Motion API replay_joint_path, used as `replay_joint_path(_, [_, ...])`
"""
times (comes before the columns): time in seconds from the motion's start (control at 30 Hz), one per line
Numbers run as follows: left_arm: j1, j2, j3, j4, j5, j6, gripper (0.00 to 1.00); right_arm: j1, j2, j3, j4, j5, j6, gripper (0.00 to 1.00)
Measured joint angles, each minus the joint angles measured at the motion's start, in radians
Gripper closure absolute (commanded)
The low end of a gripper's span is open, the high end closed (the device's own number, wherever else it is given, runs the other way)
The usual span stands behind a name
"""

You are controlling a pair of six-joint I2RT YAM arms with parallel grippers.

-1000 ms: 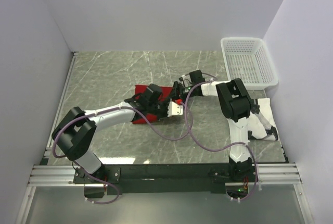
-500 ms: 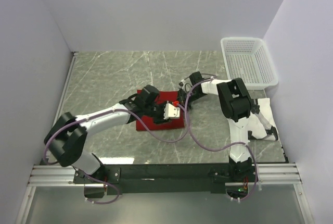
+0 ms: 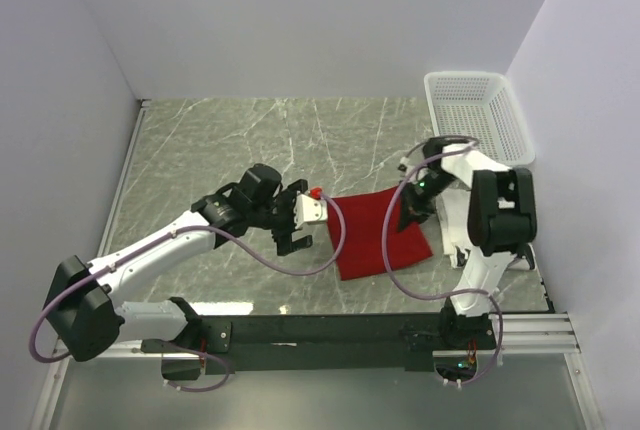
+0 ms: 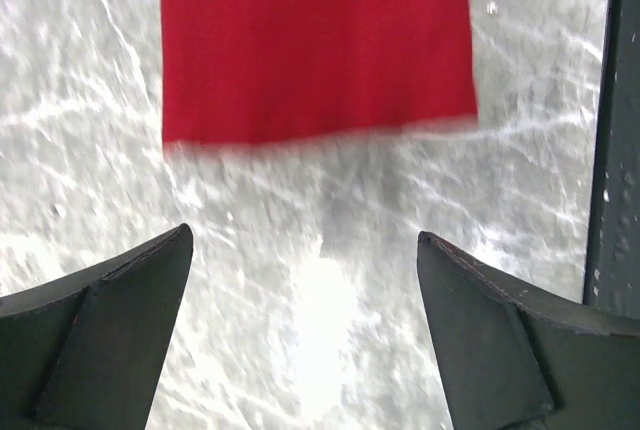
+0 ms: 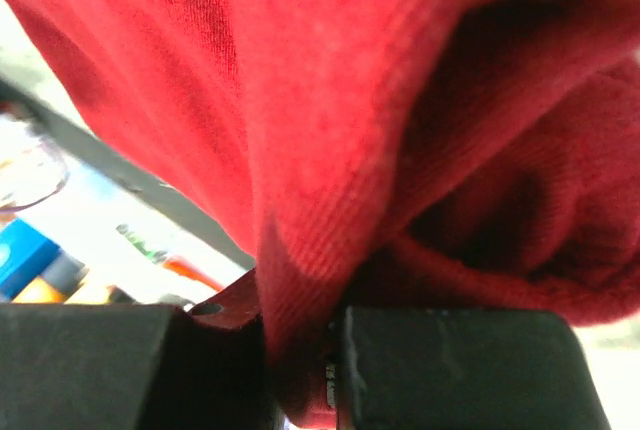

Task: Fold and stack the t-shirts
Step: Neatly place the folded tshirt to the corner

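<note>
Two-arm workstation seen from the room, with places given from the white mesh basket [image 3: 465, 77] at the table's far right corner.

The red t-shirt [image 3: 378, 237] lies as a folded, roughly rectangular pad on the marble table [image 3: 220, 140], nearer the arms than the basket and to its left.

The right gripper [image 3: 414, 202] sits at the shirt's basket-side edge. In the right wrist view its fingers [image 5: 460, 370] are pressed together on a bunched ridge of red fabric [image 5: 330, 150], pinching it.

The left gripper [image 3: 303, 217] hangs beyond the shirt's opposite edge, farther from the basket and clear of the cloth. In the left wrist view its fingers [image 4: 100, 350] are spread wide over bare table with nothing between them, the shirt's straight hem [image 4: 315, 45] lying ahead of them.
</note>
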Motion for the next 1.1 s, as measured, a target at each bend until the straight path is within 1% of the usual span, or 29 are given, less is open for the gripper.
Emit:
replay_joint_path(0.1, [0.001,-0.023,-0.023,-0.027,-0.023,-0.018,0.01,-0.068,-0.076,-0.007,-0.048,0.093,-0.066,1.0])
replay_joint_path(0.23, [0.001,-0.033,-0.03,-0.055,-0.039,-0.029,0.01,-0.138,-0.159,0.008,-0.117,0.18,-0.138,1.0])
replay_joint_path(0.5, [0.001,-0.04,-0.056,-0.064,-0.07,-0.055,0.01,-0.235,-0.244,0.083,-0.222,0.324,-0.218,1.0])
replay_joint_path(0.7, [0.001,-0.059,-0.089,-0.063,-0.081,-0.055,0.01,-0.269,-0.304,0.112,-0.268,0.415,-0.24,1.0])
replay_joint_path(0.9, [0.001,-0.074,-0.124,-0.063,-0.09,-0.069,0.0,-0.294,-0.34,0.18,-0.283,0.457,-0.248,1.0])
replay_joint_path(1.1, [0.001,-0.119,-0.159,-0.063,-0.098,-0.069,0.0,-0.301,-0.375,0.193,-0.286,0.489,-0.248,1.0])
